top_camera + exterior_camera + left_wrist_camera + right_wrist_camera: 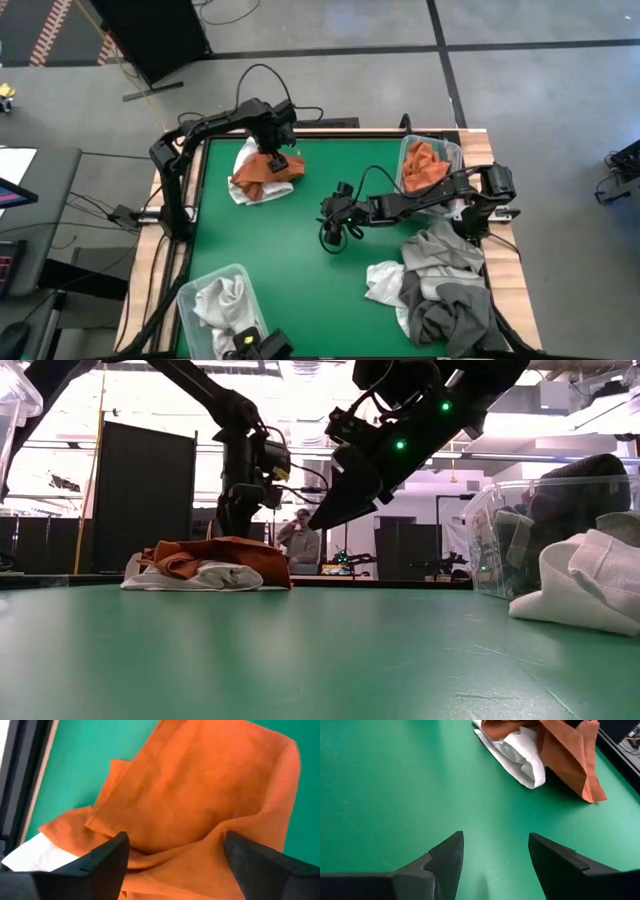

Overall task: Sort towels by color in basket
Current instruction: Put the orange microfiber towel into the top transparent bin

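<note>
A rust-orange towel (pixel 268 172) (pixel 200 785) lies crumpled over a white towel (pixel 243 160) (pixel 520 755) at the table's far left. My left gripper (pixel 280 160) (pixel 175 840) points straight down just over the pile. It is open, with one finger on each side of a raised orange fold. My right gripper (pixel 332 208) (pixel 495 840) hangs open over the middle of the table. It slants down toward that pile, with nothing between its fingers. More grey and white towels (pixel 440 285) lie heaped at the near right. My left gripper comes at the orange towel's raised fold (pixel 175 820) from above. Whether its fingertips (pixel 117 845) touch the cloth, I cannot tell.
A clear bin (pixel 404 150) at the far right holds orange towels (pixel 425 165). Another clear bin (pixel 190 290) at the near left holds white and light grey towels (pixel 222 305). Bare green table (pixel 290 250) lies between the pile, the bins and the heap.
</note>
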Action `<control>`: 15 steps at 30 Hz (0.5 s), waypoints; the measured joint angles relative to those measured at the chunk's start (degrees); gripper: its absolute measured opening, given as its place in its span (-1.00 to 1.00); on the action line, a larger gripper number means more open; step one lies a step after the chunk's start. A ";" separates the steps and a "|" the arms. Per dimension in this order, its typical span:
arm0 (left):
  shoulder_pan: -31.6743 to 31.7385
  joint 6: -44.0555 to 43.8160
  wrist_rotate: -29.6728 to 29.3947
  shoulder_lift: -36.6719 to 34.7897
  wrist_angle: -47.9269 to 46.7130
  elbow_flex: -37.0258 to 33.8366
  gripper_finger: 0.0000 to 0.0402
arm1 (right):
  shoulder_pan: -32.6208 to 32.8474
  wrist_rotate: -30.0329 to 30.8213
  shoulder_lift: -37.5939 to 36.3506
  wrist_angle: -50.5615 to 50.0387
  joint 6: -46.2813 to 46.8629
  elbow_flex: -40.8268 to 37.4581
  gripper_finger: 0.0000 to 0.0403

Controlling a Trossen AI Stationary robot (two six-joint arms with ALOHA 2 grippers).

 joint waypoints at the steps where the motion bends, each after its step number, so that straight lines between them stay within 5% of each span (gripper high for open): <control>1: 0.01 0.21 0.32 0.01 -0.02 -0.01 0.46 | -0.02 0.00 0.00 0.06 0.00 0.00 0.24; 6: 0.09 1.95 0.79 0.11 -0.35 -0.01 0.03 | 0.00 0.00 0.00 0.23 0.17 0.00 0.24; 12: 0.10 6.47 0.56 0.13 -3.47 0.05 -0.78 | 0.00 0.02 0.02 0.19 0.66 0.00 0.24; 15: 0.00 7.06 -1.95 -0.31 -4.96 2.11 -0.96 | 0.00 0.02 0.04 0.22 0.79 0.00 0.24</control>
